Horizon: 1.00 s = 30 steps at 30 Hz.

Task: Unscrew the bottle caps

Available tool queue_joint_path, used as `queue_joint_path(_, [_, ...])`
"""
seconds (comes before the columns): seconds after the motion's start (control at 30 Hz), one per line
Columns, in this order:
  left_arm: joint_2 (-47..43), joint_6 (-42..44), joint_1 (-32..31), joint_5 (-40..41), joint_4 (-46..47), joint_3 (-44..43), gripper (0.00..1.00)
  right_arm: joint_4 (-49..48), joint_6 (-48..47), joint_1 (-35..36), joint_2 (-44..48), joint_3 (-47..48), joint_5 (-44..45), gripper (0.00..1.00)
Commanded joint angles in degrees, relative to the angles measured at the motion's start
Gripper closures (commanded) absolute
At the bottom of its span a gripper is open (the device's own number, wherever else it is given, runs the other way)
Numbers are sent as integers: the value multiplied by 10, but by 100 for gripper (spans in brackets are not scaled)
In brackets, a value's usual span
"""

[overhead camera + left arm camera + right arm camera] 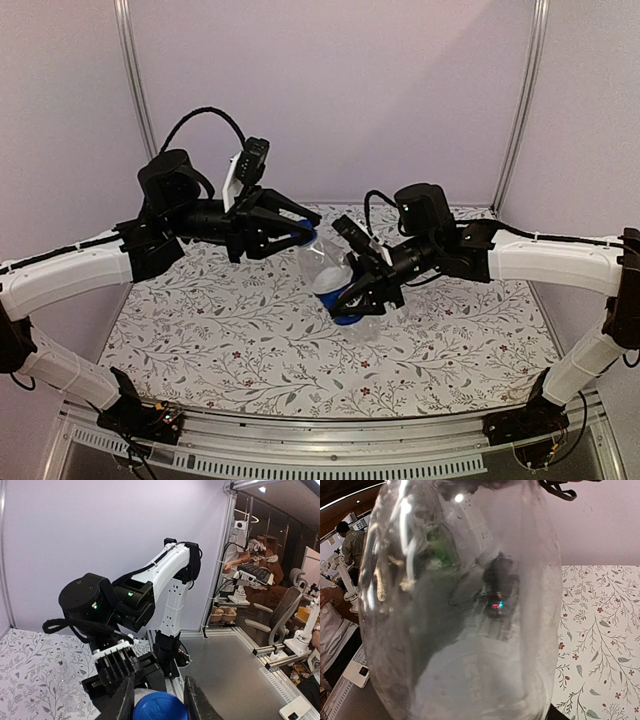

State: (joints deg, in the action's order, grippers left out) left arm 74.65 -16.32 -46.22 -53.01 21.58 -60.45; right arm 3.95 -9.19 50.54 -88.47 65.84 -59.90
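Left fingers (196, 701) clamp blue cap (160, 706); right fingers (378, 288) grip bottle (460, 605), seemingly empty.

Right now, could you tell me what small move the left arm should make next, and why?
Probably twist the left gripper to start unscrewing: it is shut on the blue cap, and the right gripper holds the bottle.

The top camera looks down on the table (200, 345) from behind. The left wrist camera faces the right arm (172, 575) over the cap (159, 706); the right one hugs the bottle (460, 610), shared with top.
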Motion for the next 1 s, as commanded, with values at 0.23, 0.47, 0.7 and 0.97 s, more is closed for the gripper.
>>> queue_joint_path(0.23, [-40, 5, 8, 84, -21, 29, 88, 3, 18, -4, 2, 14, 116, 52])
queue_joint_path(0.47, [-66, -18, -5, 214, -60, 36, 94, 14, 28, -5, 2, 22, 219, 52])
queue_joint_path(0.7, [-74, -96, -50, 471, -129, 28, 96, 27, 12, -5, -7, 33, 367, 52])
queue_joint_path(0.97, [-46, -127, -95, 621, -192, -10, 98, 26, -3, -5, -17, 31, 419, 52])
